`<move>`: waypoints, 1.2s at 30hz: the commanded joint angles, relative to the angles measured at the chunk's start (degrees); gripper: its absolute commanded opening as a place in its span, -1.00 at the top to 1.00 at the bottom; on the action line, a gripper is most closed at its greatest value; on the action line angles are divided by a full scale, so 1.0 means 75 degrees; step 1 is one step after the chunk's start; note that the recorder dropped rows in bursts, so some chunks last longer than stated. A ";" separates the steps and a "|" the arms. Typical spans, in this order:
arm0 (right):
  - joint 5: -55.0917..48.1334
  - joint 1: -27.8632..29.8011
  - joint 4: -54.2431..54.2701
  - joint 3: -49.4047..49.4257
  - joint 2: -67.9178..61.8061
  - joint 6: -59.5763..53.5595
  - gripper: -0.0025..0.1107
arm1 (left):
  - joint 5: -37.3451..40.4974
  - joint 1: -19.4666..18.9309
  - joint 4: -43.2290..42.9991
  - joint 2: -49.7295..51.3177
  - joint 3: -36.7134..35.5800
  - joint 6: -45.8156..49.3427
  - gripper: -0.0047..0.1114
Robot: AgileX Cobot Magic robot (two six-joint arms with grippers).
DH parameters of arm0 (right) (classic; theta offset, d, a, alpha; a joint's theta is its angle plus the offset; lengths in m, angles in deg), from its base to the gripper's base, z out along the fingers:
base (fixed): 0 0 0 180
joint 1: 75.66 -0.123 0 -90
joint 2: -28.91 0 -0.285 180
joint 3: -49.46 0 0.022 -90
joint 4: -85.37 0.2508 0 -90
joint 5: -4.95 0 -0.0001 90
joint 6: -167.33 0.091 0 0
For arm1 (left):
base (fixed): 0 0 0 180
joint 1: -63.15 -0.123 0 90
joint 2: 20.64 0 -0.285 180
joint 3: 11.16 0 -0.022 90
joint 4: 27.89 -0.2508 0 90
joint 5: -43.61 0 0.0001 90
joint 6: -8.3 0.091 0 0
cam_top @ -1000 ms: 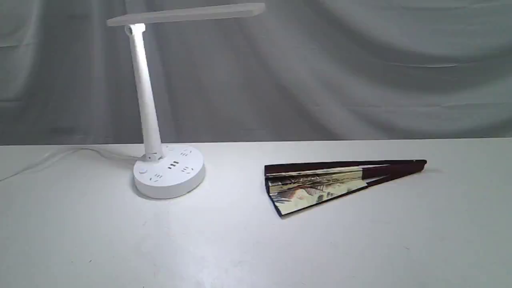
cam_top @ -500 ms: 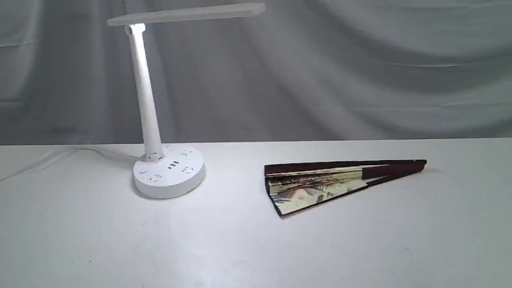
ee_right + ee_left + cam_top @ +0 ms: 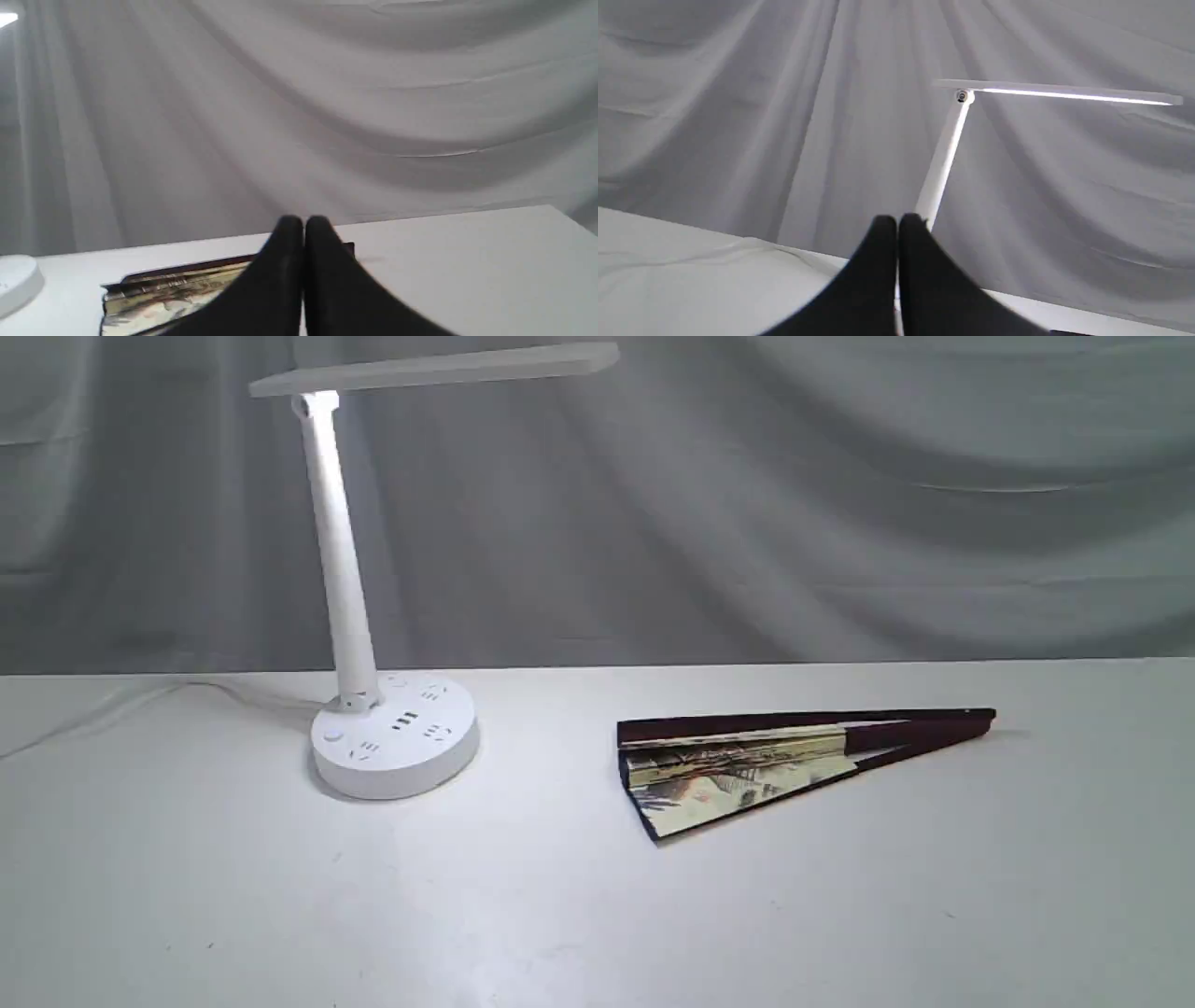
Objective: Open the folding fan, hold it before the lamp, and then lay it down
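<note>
Folding fan (image 3: 747, 770) barely spread on tabletop (image 3: 560, 915), long axis left-right, pivot rightward. We judge right end effector (image 3: 303, 223) nearer, fan ahead of it. Left end effector (image 3: 898, 221) faces lamp (image 3: 943, 158). Both closed, empty.

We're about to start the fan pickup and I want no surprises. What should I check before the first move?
1. Folding fan flat on the table, only partly spread: ok.
2. Fan apart from the lamp: ok.
3. Lamp upright and lit: ok.
4. Left fingers open for a grasp: not ok, shut and empty.
5. Right fingers open for a grasp: not ok, shut and empty.
6. Lamp cable away from the fan: ok.
</note>
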 commanded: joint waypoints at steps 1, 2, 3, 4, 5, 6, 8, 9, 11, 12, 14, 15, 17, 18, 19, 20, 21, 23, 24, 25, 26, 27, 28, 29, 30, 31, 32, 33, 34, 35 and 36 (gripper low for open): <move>0.0134 0.0050 0.0492 -0.0124 0.0028 -0.0018 0.96 | 0.0471 -0.0010 0.0271 -0.0025 0.0310 -0.0096 0.92; 0.0077 0.0050 0.0492 -0.0230 0.0028 -0.0018 0.96 | 0.0673 -0.0010 0.0271 -0.0025 0.0480 -0.0102 0.92; -0.0067 0.0050 0.0492 -0.0419 0.0028 -0.0018 0.96 | 0.0830 -0.0010 0.0271 -0.0025 0.0630 -0.0102 0.92; -0.0223 0.0050 0.0492 -0.0563 0.0028 -0.0018 0.96 | 0.1142 -0.0010 0.0271 -0.0025 0.0856 -0.0102 0.92; -0.0427 0.0050 0.0492 -0.0747 0.0028 -0.0018 0.96 | 0.1381 -0.0010 0.0271 -0.0025 0.1044 -0.0102 0.92; -0.0647 0.0050 0.0492 -0.0937 0.0028 -0.0018 0.96 | 0.1556 -0.0010 0.0271 -0.0025 0.1150 -0.0102 0.92; -0.1060 0.0035 0.0492 -0.1295 0.0028 -0.0018 0.96 | 0.1869 -0.0010 0.0271 -0.0025 0.1498 -0.0102 0.92; -0.1246 0.0023 0.0533 -0.1457 0.0028 -0.0018 0.96 | 0.1968 -0.0010 0.0271 -0.0025 0.1583 -0.0102 0.92; -0.1621 0.0023 0.0547 -0.1785 0.0028 -0.0018 0.96 | 0.2316 -0.0010 0.0240 -0.0025 0.1900 -0.0086 0.92; -0.1776 0.0023 0.0547 -0.1919 0.0028 -0.0018 0.96 | 0.2444 -0.0010 0.0185 -0.0025 0.2031 -0.0086 0.92; -0.2170 0.0023 0.0514 -0.2256 0.0028 -0.0018 0.96 | 0.2877 -0.0010 0.0098 -0.0025 0.2351 -0.0086 0.92; -0.2365 0.0023 0.0447 -0.2455 0.0028 -0.0018 0.96 | 0.3103 -0.0010 -0.0027 -0.0025 0.2515 -0.0068 0.92; -0.2748 0.0023 0.0400 -0.2833 0.0010 -0.0018 0.96 | 0.3393 -0.0010 -0.0316 -0.0025 0.2797 -0.0068 0.92; -0.3020 0.0023 0.0397 -0.3097 -0.0154 -0.0018 0.96 | 0.3542 -0.0010 -0.0477 0.0028 0.2987 -0.0068 0.92; -0.3194 0.0023 0.0397 -0.3273 -0.0364 -0.0049 0.96 | 0.3678 -0.0010 -0.0607 0.0142 0.3115 -0.0068 0.92; -0.3435 0.0023 0.0397 -0.3538 -0.0612 -0.0085 0.96 | 0.3805 -0.0010 -0.0665 0.0284 0.3246 -0.0068 0.92; -0.3552 0.0023 0.0362 -0.3674 -0.0825 -0.0106 0.96 | 0.3940 -0.0010 -0.0690 0.0444 0.3407 -0.0068 0.92; -0.3970 0.0023 0.0316 -0.4140 -0.1404 -0.0200 0.96 | 0.4204 -0.0010 -0.0810 0.0886 0.3736 -0.0052 0.92; -0.4161 0.0023 0.0287 -0.4370 -0.1699 -0.0285 0.96 | 0.4338 -0.0010 -0.0826 0.1116 0.3904 -0.0037 0.92; -0.4278 0.0023 0.0240 -0.4550 -0.1943 -0.0305 0.96 | 0.4427 -0.0010 -0.0826 0.1357 0.4032 -0.0036 0.92; -0.4383 0.0023 0.0167 -0.4805 -0.2247 -0.0305 0.96 | 0.4508 -0.0010 -0.0826 0.1602 0.4214 -0.0036 0.92; -0.4466 0.0023 0.0134 -0.4962 -0.2548 -0.0305 0.96 | 0.4546 -0.0010 -0.0826 0.1851 0.4323 -0.0016 0.92; -0.4527 0.0023 0.0135 -0.5159 -0.2851 -0.0305 0.96 | 0.4546 -0.0010 -0.0826 0.2108 0.4453 -0.0016 0.92; -0.4531 0.0023 0.0119 -0.5335 -0.3148 -0.0305 0.96 | 0.4561 -0.0010 -0.0826 0.2315 0.4554 -0.0016 0.92; -0.4531 0.0023 0.0119 -0.5471 -0.3373 -0.0305 0.96 | 0.4573 -0.0010 -0.0826 0.2580 0.4682 -0.0016 0.92; -0.4531 0.0023 0.0119 -0.5662 -0.3703 -0.0305 0.96 | 0.4573 -0.0010 -0.0826 0.2789 0.4791 -0.0016 0.92; -0.4475 0.0023 0.0119 -0.5778 -0.3923 -0.0305 0.96 | 0.4573 -0.0010 -0.0826 0.3114 0.4892 -0.0016 0.92; -0.4456 0.0023 0.0119 -0.5918 -0.4195 -0.0305 0.96 | 0.4573 -0.0010 -0.0826 0.3327 0.4965 -0.0016 0.92; -0.4499 0.0023 0.0119 -0.6015 -0.4407 -0.0305 0.96 | 0.4549 -0.0010 -0.0826 0.3589 0.5022 -0.0016 0.92; -0.4496 0.0023 0.0119 -0.6085 -0.4650 -0.0305 0.96 | 0.4516 -0.0010 -0.0826 0.3848 0.5074 -0.0016 0.92; -0.4431 0.0023 0.0106 -0.6127 -0.4868 -0.0305 0.96 | 0.4488 -0.0010 -0.0826 0.4089 0.5072 -0.0016 0.92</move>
